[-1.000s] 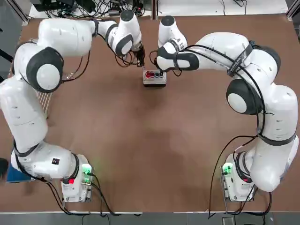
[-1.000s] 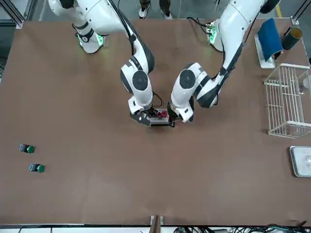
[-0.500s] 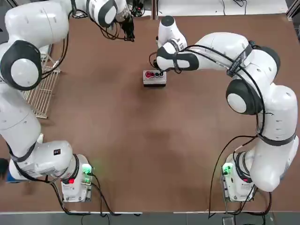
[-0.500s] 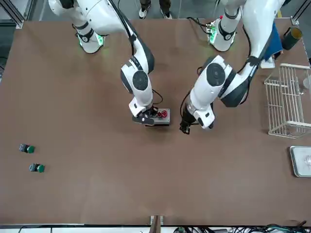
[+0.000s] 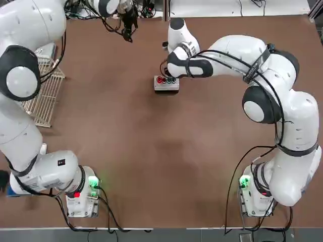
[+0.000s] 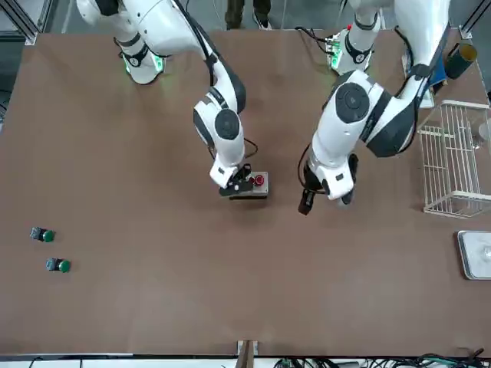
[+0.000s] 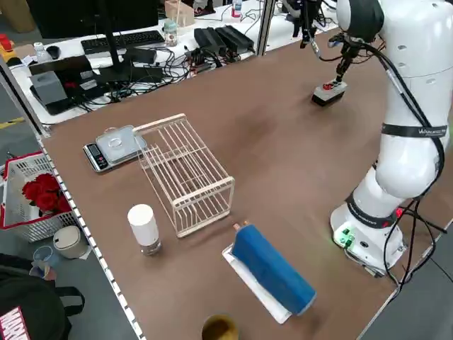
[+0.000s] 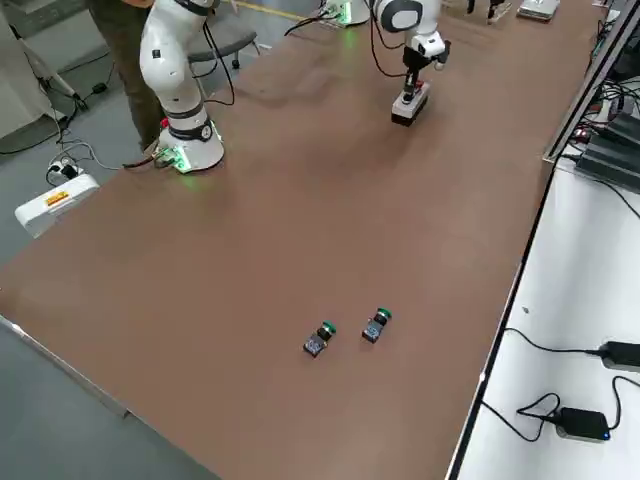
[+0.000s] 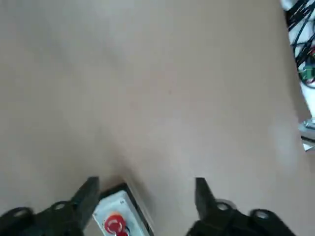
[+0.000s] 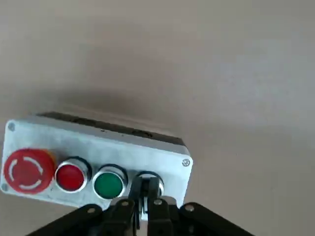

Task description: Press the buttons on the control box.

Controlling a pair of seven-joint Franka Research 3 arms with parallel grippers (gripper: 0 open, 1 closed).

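With the right gripper (image 10: pixel 142 184) pinched together on nothing and poised at the end button of the control box (image 10: pixel 133 160), I can't tell whether its tips touch or merely hang over, because they cover part of that button. What worries me closest in is a press off centre: the tips could slide off the metal ring, or sideways force could shove the box, as I see nothing clamping it. Should they drift along the row, the green button (image 10: pixel 109 185) sits right beside and could be pushed by mistake, then the small red one (image 10: pixel 70 177), then the big red one (image 10: pixel 29 171). The box lies between the arms, on the far half of the table (image 5: pixel 161 151). Off to its left, the left gripper (image 9: pixel 147 191) hangs apart, fingers spread and empty; swinging it back inward risks knocking the other wrist. Bare tabletop on the bases' side of the box gives me the best room to back out. Farther left, the wire rack (image 6: pixel 453 161) could catch the left arm's elbow or cable, and past the far edge, loose wiring could snag a gripper that overreaches.
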